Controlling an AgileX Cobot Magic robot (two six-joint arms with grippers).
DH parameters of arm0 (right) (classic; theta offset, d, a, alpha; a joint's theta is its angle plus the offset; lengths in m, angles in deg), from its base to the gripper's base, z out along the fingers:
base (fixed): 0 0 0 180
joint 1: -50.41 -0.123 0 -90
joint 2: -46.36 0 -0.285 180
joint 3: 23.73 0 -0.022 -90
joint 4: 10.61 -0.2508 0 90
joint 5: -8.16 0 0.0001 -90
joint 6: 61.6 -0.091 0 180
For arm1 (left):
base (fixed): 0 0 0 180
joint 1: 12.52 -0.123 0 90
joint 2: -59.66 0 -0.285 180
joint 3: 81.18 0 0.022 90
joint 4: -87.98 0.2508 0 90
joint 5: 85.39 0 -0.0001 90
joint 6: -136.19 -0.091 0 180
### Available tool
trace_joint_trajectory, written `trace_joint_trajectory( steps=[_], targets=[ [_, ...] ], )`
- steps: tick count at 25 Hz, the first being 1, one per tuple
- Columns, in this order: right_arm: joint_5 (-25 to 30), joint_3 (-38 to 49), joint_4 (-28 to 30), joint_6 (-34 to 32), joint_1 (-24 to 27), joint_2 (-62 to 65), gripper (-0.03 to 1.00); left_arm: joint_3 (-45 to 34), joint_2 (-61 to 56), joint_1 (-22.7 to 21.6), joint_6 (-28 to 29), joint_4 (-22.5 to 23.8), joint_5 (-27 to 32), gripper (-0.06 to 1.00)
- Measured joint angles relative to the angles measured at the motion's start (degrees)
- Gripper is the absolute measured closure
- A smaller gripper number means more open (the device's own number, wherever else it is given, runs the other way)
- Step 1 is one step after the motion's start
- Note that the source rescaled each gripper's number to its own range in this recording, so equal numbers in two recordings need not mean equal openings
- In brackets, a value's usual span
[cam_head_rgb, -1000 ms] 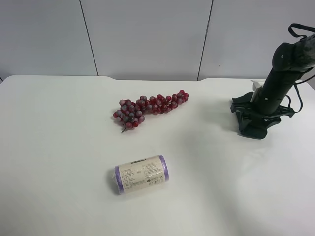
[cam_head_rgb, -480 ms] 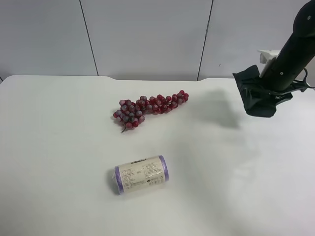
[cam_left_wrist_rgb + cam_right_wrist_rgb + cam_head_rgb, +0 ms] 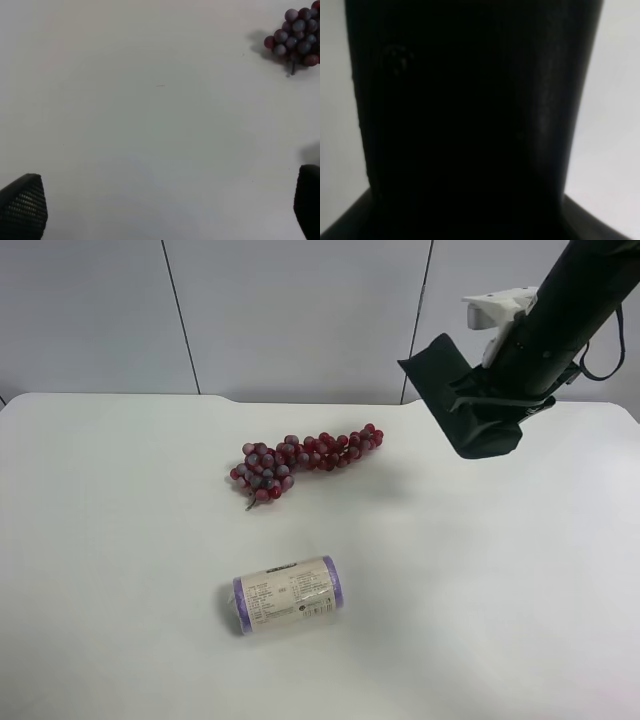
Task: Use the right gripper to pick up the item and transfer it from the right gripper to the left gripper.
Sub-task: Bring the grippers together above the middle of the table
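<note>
White table, grey wall behind | my right gripper clamped on the case, now lifted off the table and swung toward centre, so pickup looks done and handover is next | my left gripper wide, empty, facing the table | roll, grapes untouched

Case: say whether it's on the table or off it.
Off: the case hangs in the right gripper, clear of the table.
</note>
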Motion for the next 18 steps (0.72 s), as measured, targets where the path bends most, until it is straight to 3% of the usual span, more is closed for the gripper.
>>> trace_joint_trajectory(
  steps=[13, 18],
  targets=[
    [2.69, 0.00, 0.18, 6.90, -15.29, 1.54, 0.85, 0.00, 0.00, 0.00, 0.00, 0.00, 0.00, -0.06],
    [2.40, 0.00, 0.36, 12.41, -21.95, 1.54, 0.85, 0.00, 0.00, 0.00, 0.00, 0.00, 0.00, -0.06]
  ],
)
